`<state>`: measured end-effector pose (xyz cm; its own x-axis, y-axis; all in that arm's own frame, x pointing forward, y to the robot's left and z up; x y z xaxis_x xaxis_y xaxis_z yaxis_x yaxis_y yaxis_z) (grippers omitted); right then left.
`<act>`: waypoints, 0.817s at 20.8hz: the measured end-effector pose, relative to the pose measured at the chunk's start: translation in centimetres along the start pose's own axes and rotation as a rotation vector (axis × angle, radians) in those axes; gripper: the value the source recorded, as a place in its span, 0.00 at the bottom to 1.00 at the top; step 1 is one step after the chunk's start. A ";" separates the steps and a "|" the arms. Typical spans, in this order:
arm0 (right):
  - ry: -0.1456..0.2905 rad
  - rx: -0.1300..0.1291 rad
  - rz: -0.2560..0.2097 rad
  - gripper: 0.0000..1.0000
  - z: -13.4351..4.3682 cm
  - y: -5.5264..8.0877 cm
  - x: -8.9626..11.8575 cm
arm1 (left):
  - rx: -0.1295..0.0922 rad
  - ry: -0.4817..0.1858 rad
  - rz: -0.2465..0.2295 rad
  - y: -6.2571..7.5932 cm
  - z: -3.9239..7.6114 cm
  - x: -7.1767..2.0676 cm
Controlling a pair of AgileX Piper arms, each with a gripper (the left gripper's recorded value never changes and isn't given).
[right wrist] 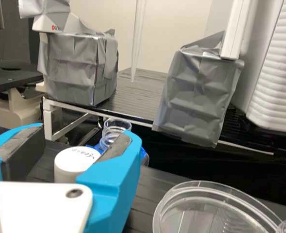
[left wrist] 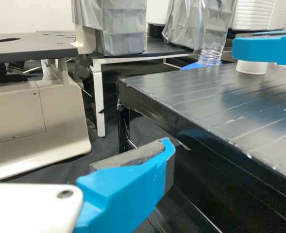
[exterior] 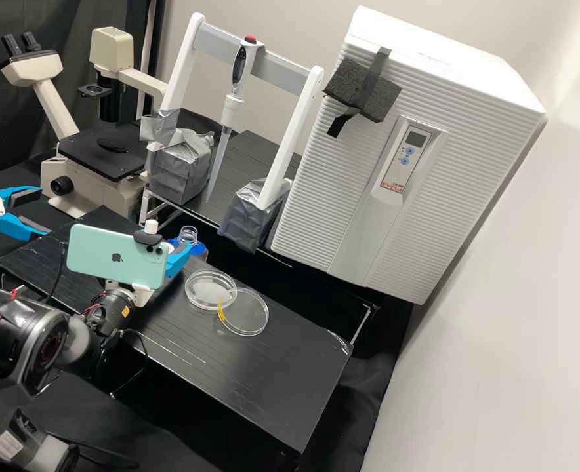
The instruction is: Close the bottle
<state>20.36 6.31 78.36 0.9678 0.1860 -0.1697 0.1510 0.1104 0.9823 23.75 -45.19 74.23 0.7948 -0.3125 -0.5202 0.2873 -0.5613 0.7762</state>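
A small clear bottle (exterior: 190,236) with an open mouth and blue lower part stands at the back edge of the raised black platform (exterior: 270,380). My right gripper (exterior: 172,252) sits just in front of the bottle (right wrist: 116,130), behind a mint phone clamped to the arm. My right gripper (right wrist: 72,158) is shut on a white cap (right wrist: 75,162), held low by the platform surface; the cap (left wrist: 252,67) and bottle (left wrist: 211,52) are apart. My left gripper (exterior: 22,210) hangs open off the platform's left end, one blue finger (left wrist: 128,184) below the platform edge.
Two clear petri dishes (exterior: 210,288) (exterior: 244,312) lie right of the bottle. A pipette stand (exterior: 237,65) with foil-wrapped feet, a microscope (exterior: 86,157) and a white ribbed machine (exterior: 401,151) stand behind. The platform's front right part is bare.
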 end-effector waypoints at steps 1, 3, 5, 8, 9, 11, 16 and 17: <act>0.001 0.000 0.002 0.00 0.0 0.0 0.1 | 0.000 0.000 0.000 0.0 0.0 0.00; -0.002 0.000 -0.003 0.00 0.0 0.0 0.1 | 0.000 0.000 0.000 0.0 0.0 0.00; -0.005 0.000 -0.006 0.00 0.1 -0.1 0.1 | 0.000 0.000 0.000 0.0 0.0 0.00; -0.006 0.000 -0.007 0.00 0.1 -0.1 0.1 | 0.000 0.000 0.000 0.0 0.0 0.00; -0.007 0.000 -0.008 0.00 0.1 -0.2 0.1 | 0.000 0.000 0.000 0.0 0.0 0.00; -0.007 0.000 -0.008 0.00 0.1 -0.2 0.1 | 0.000 0.000 0.000 0.0 0.0 0.00; -0.004 0.000 -0.005 0.00 0.1 -0.1 0.2 | 0.000 0.000 0.000 0.0 0.0 0.00; -0.004 0.000 -0.005 0.00 0.1 -0.1 0.2 | 0.000 0.000 0.000 0.0 0.0 0.00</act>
<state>20.59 6.26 78.24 0.9678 0.1811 -0.1746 0.1563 0.1112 0.9814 23.75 -45.19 74.23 0.7948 -0.3125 -0.5202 0.2873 -0.5613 0.7762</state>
